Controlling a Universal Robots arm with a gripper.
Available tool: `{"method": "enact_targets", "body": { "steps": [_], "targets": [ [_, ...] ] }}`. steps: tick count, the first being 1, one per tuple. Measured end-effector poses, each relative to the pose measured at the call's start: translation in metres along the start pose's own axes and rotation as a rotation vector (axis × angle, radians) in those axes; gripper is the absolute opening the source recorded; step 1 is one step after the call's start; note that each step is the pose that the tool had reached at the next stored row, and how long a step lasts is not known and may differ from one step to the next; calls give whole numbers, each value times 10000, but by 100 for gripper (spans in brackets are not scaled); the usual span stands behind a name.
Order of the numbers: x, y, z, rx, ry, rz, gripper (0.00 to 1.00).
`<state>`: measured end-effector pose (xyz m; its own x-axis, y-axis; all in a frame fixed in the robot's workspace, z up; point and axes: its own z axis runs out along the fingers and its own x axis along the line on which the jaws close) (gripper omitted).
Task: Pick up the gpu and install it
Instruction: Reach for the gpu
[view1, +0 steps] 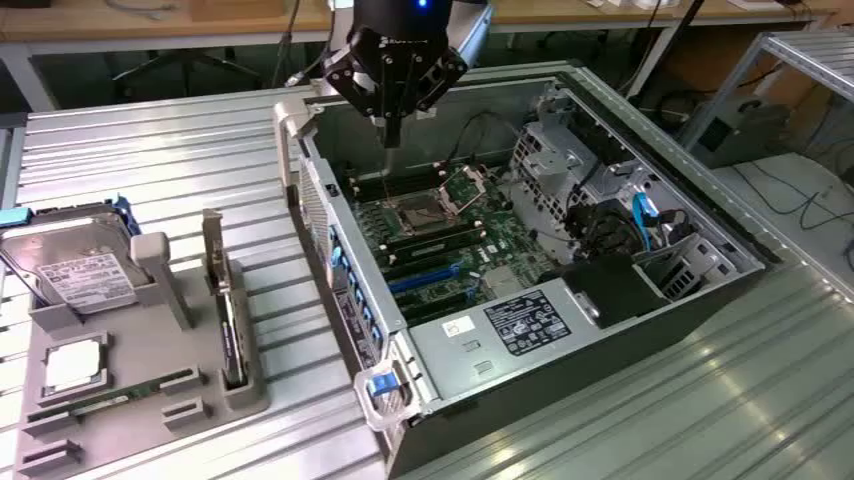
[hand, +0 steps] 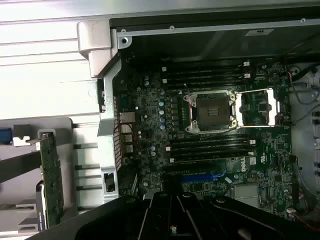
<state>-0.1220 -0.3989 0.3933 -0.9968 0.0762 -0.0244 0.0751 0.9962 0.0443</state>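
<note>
Robotics lab or workshop: ribbed metal bench (view1: 160, 140), opened computer tower (view1: 461, 355), wooden desks (view1: 174, 20) behind, loose cables (view1: 787, 195).

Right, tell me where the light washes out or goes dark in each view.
Exterior view: even light, a soft sheen on the ribbed metal table, the computer case darker inside. Wrist view: the table glares almost white, the motherboard sits dim, the gripper is a dark silhouette.
</note>
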Motion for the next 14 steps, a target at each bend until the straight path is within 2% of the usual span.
{"method": "enact_targets", "body": {
  "steps": [14],
  "targets": [
    [12, -1, 0, -1, -1, 2, 11]
  ]
}}
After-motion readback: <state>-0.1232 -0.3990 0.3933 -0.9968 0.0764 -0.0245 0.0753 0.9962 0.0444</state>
